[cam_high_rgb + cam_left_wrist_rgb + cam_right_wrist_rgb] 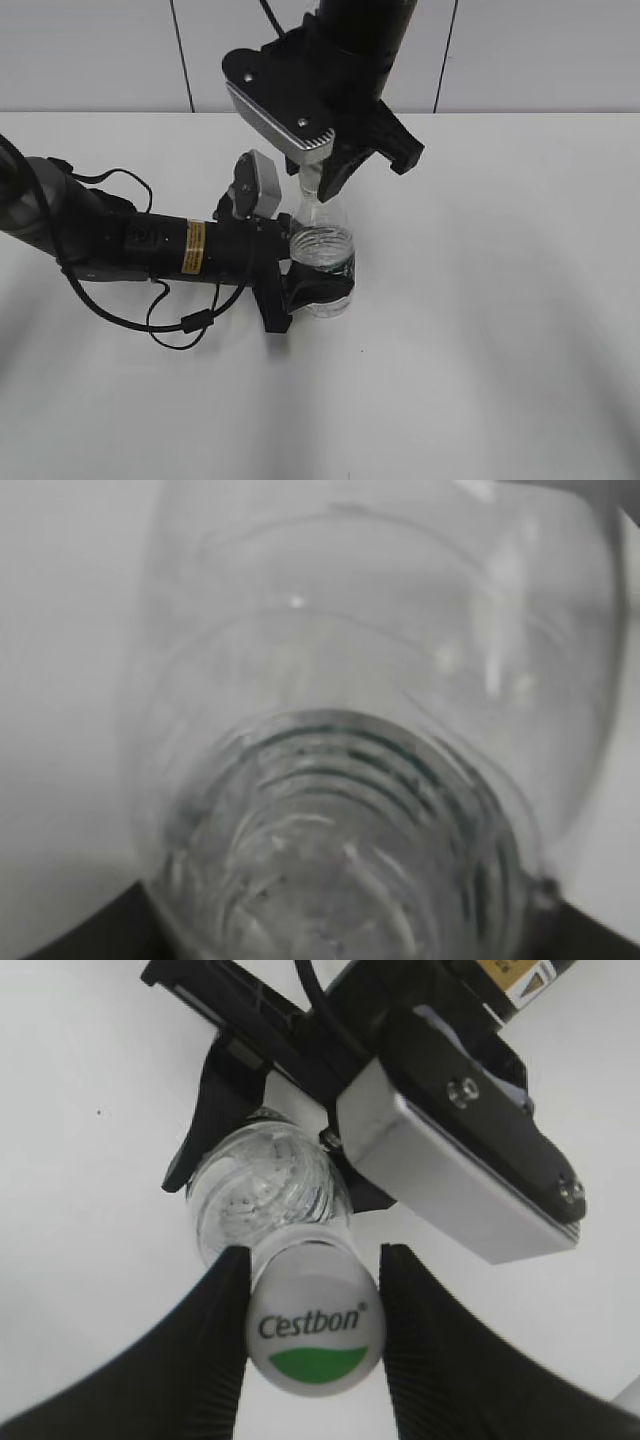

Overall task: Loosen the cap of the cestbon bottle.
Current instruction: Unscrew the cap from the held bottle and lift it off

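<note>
The cestbon bottle (322, 238), clear with a dark green label band, stands upright on the white table (500, 300). My left gripper (318, 290) reaches in from the left and is shut on the bottle's lower body. The bottle's ribbed wall (350, 810) fills the left wrist view. My right gripper (322, 172) comes down from above and hides the cap in the exterior view. In the right wrist view the white cap (316, 1335) with its green oval sits between the two black fingers of the right gripper (315, 1260), which touch it on both sides.
The left arm and its looped black cable (180, 320) lie across the table's left half. A grey-white wall (560, 50) stands behind the table's far edge.
</note>
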